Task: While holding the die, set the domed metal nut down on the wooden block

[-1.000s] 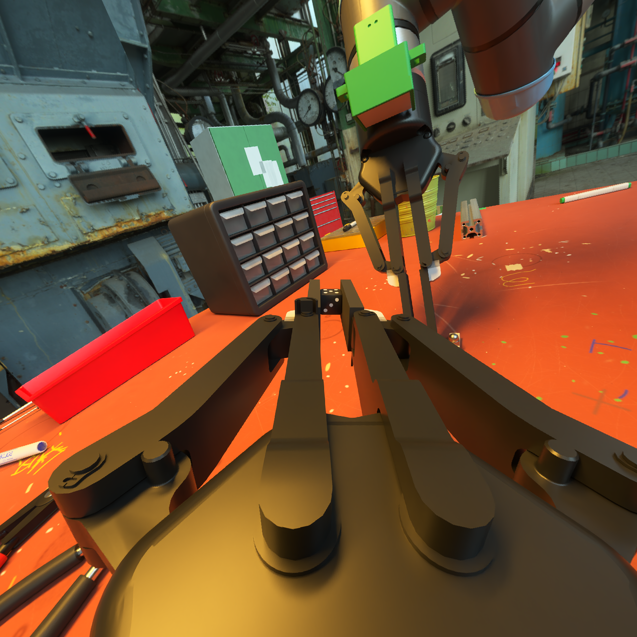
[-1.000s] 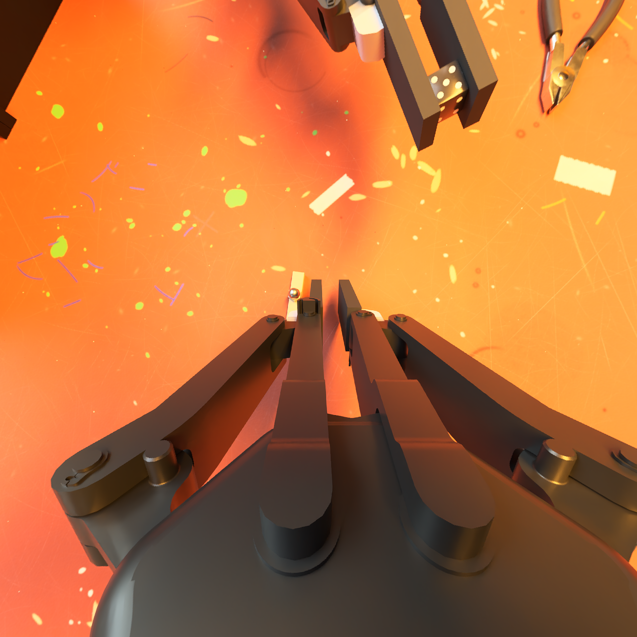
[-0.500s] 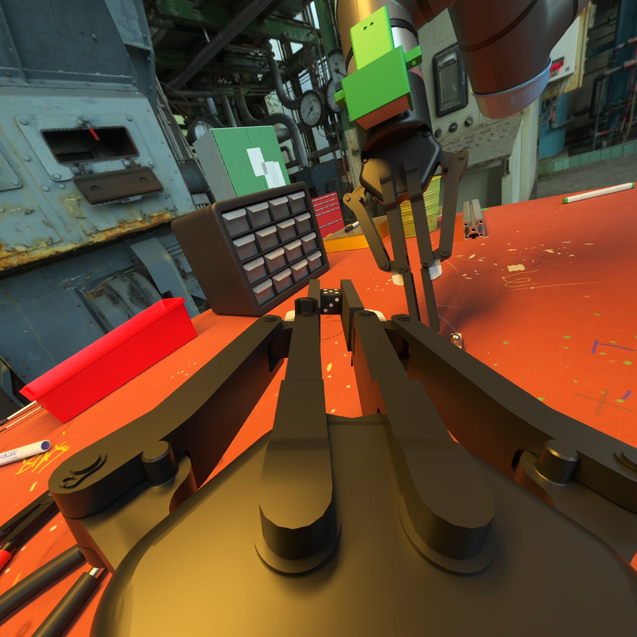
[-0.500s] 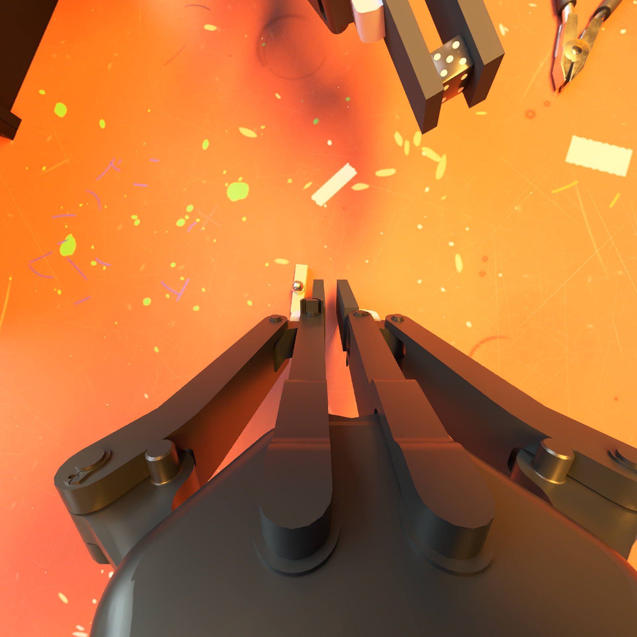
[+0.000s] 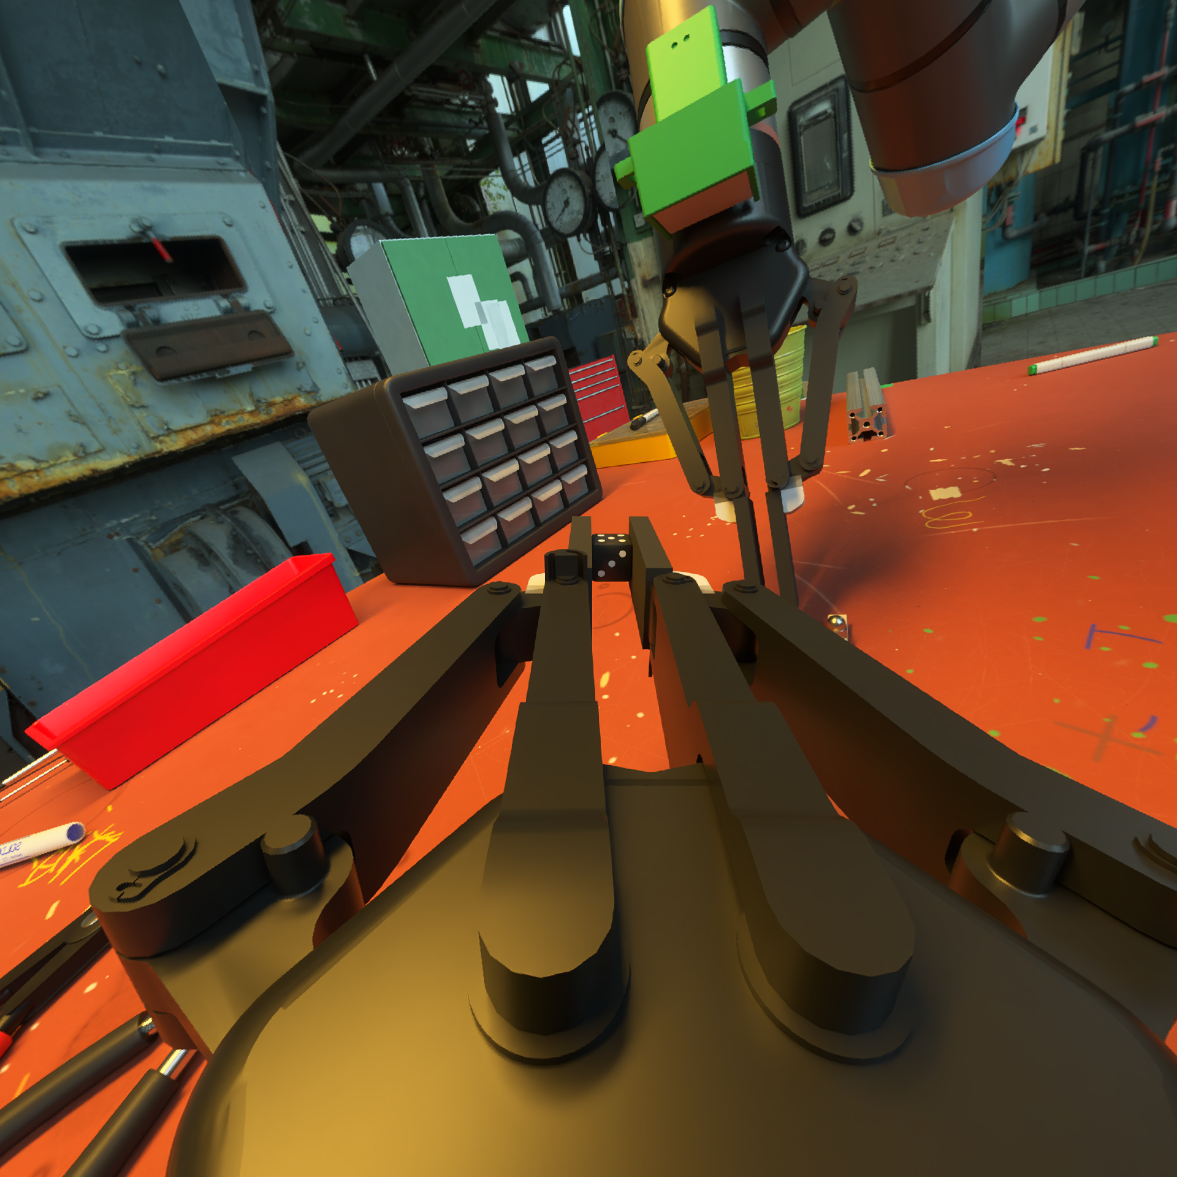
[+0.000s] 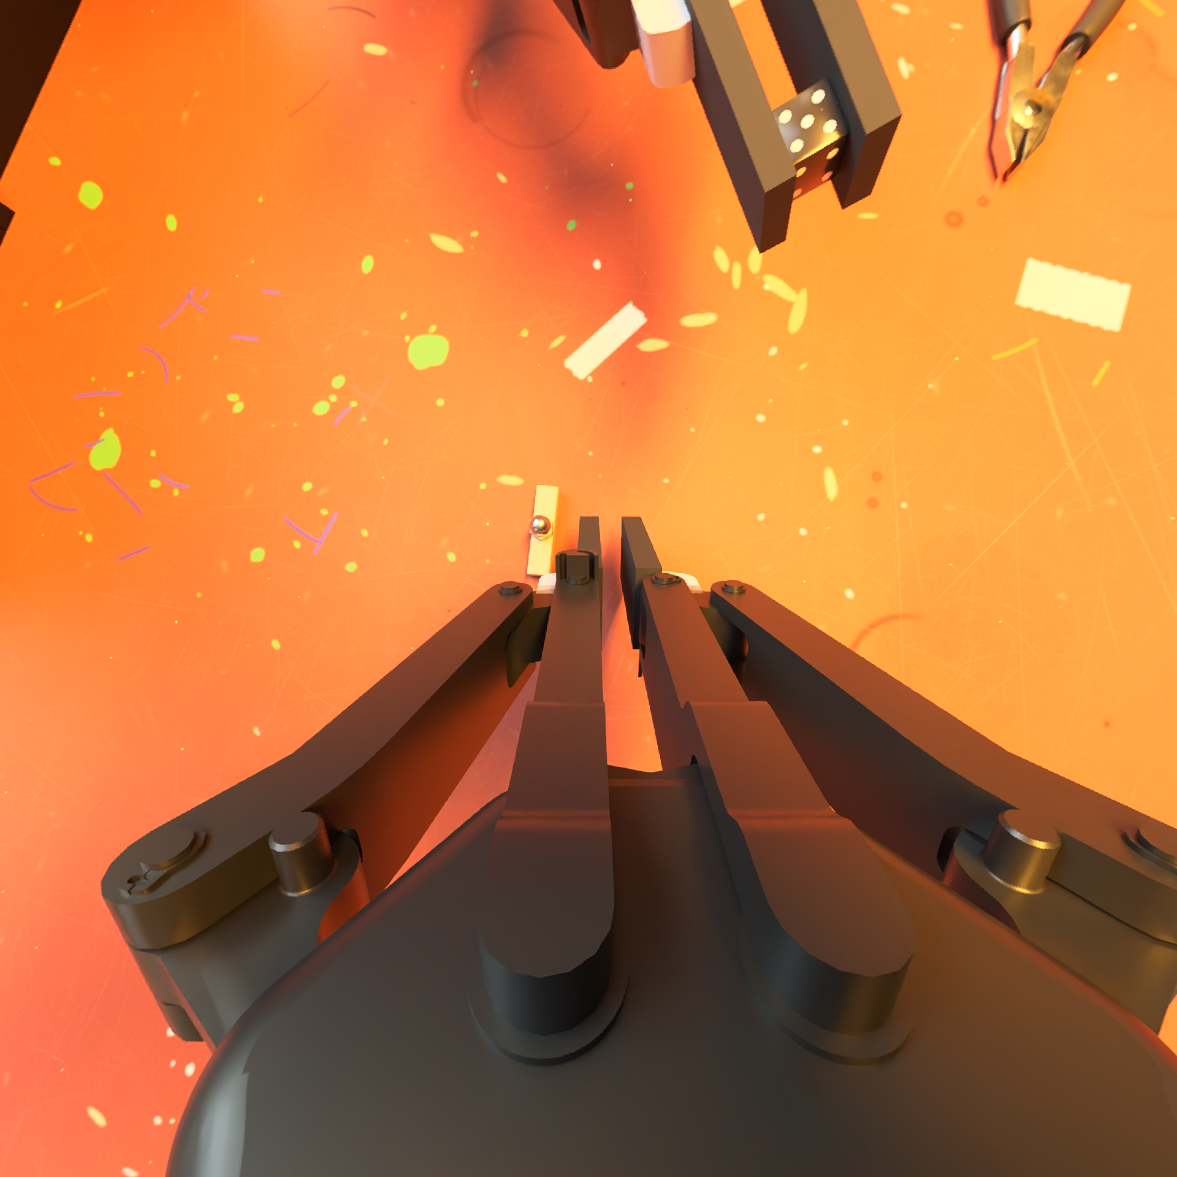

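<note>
In the left wrist view we look along our left gripper, whose two dark fingers are closed onto the black die with white pips, held at the fingertips at the centre of the frame, above the orange table. Just right of centre, half hidden behind the finger linkage, we can make out the domed metal nut on the table. Behind it the right gripper points straight down, fingers nearly together with nothing between them that we can see. Farther off, at left, sit a red bin and a dark drawer cabinet. The right wrist view looks down on the tabletop and shows what the other view hides: the nut sits dome up on the wooden block, a thin pale strip whose long axis runs up and down the frame, just left of our right gripper's fingertips. Those fingers stand a narrow gap apart, empty, beside the block and not around it. At the upper right of this frame we see the left gripper clamped on the die, and a pair of pliers at the corner.
</note>
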`<action>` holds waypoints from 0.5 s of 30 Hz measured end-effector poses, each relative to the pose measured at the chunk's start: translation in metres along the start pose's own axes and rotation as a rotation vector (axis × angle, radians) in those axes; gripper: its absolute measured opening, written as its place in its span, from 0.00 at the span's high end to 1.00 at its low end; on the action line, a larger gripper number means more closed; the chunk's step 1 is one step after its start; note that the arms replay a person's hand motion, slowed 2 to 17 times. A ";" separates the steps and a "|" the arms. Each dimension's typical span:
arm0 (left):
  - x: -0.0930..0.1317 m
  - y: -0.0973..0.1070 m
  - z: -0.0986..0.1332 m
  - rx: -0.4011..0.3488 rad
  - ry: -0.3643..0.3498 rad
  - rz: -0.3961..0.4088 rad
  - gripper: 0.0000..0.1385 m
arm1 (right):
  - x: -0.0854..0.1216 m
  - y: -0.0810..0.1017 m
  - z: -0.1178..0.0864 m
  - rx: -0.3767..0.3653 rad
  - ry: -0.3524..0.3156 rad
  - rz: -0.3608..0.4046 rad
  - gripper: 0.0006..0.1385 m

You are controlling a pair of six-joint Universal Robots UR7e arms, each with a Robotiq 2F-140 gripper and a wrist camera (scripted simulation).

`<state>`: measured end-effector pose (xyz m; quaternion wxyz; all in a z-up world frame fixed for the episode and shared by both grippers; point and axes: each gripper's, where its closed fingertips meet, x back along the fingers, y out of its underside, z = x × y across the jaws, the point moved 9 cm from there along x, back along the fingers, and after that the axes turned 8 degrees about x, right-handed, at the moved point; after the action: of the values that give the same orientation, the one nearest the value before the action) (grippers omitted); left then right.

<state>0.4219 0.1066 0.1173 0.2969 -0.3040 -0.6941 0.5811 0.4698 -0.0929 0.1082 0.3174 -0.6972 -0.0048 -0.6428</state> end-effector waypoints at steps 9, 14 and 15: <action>0.001 -0.001 0.000 -0.002 0.018 0.008 0.89 | 0.001 -0.005 0.002 0.051 0.034 0.071 0.91; 0.002 -0.002 0.000 -0.010 0.013 0.011 0.89 | -0.004 -0.006 -0.003 0.095 0.011 0.079 0.91; 0.002 -0.002 0.000 -0.012 0.012 0.013 0.89 | -0.004 -0.005 -0.004 0.095 0.010 0.077 0.91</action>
<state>0.4206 0.1079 0.1197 0.2956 -0.3136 -0.6937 0.5771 0.4636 -0.0884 0.1065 0.3747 -0.6777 -0.0068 -0.6326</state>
